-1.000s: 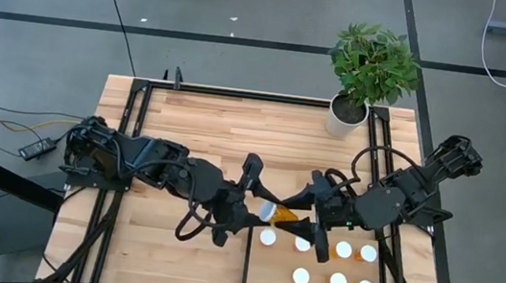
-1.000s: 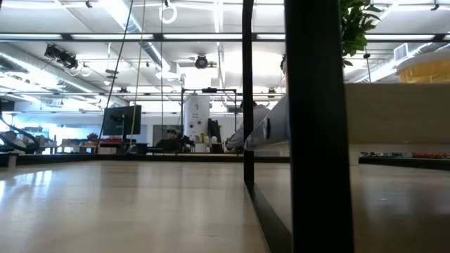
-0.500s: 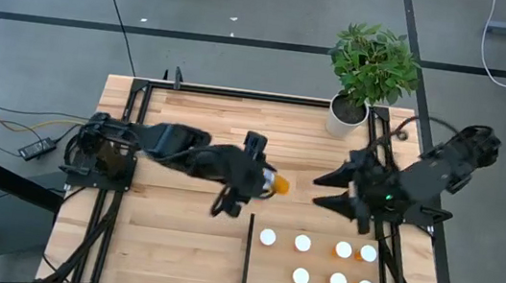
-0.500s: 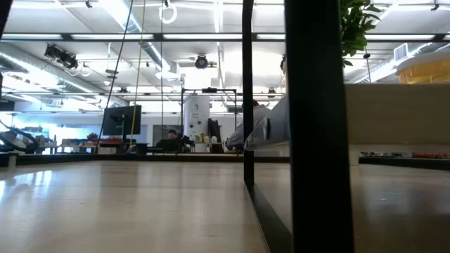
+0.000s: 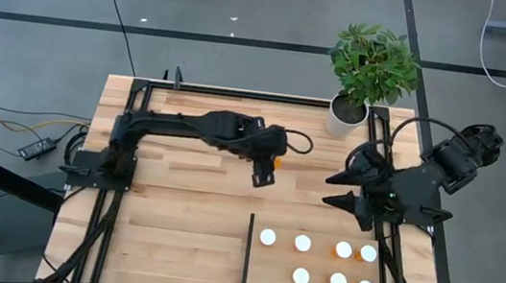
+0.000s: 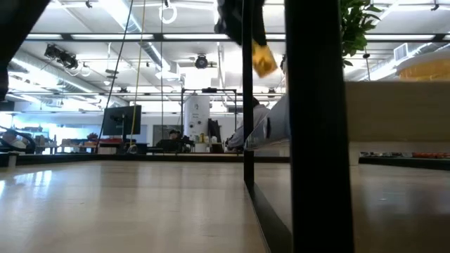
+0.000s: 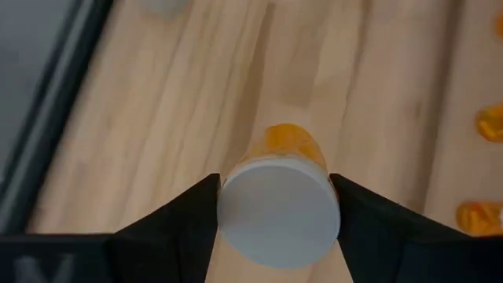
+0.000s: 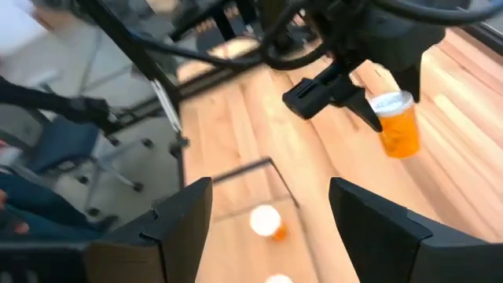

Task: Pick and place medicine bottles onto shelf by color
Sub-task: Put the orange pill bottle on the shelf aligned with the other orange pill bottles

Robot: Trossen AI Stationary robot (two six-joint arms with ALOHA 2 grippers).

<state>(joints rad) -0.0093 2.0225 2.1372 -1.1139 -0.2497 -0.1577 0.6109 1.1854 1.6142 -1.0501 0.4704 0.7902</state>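
My left gripper (image 5: 267,170) hangs over the middle of the table, shut on an orange medicine bottle (image 5: 275,163) with a white cap, which also shows high in the low view as the bottle (image 6: 264,60). My right gripper (image 5: 339,191) waits open near the table's right edge, apart from everything. Several more white-capped bottles (image 5: 302,243) stand upright in two rows on the shelf (image 5: 315,263), a light-wood panel at the near right with a black strip (image 5: 247,252) along its left side. My left gripper pinches the orange bottle at its cap end (image 7: 277,208), one finger (image 7: 192,216) on each side of the white cap. The fingers come from above, slanting down. The bottle is lifted clear and hangs below them, cap up, its orange body (image 8: 399,134) roughly upright.
A white plant pot (image 5: 343,120) with a leafy plant stands at the far right corner. Black frame rails (image 5: 129,126) run along the table's left and right sides. Bare plank tabletop (image 5: 176,219) lies left of the shelf.
My left gripper carried the orange bottle from just beside the shelf's far edge toward the table's far edge and downward. My right gripper, which had been close against the bottle by the shelf, drew back toward the right edge and stands open.
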